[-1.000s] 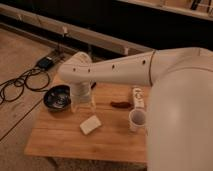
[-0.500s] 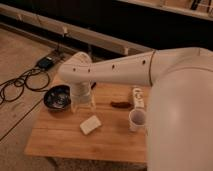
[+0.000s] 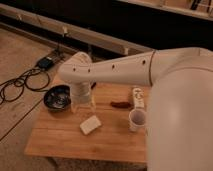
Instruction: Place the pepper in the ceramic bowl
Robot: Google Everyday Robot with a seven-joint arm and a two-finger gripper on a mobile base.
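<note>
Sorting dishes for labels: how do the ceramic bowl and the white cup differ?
The ceramic bowl is dark, wide and shallow; the white cup is pale, narrow and taller. The bowl sits beside the gripper, which hangs over the table; the cup stands apart, near the pepper. Both rest upright, open side up.

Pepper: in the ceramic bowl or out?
Out: the pepper lies on the table, apart from the ceramic bowl; the claw hangs between them.

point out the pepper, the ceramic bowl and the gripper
pepper (image 3: 120, 105) camera view, its middle
ceramic bowl (image 3: 56, 97) camera view, bare glossy inside
gripper (image 3: 82, 106) camera view, its lower end, just beside the bowl
</note>
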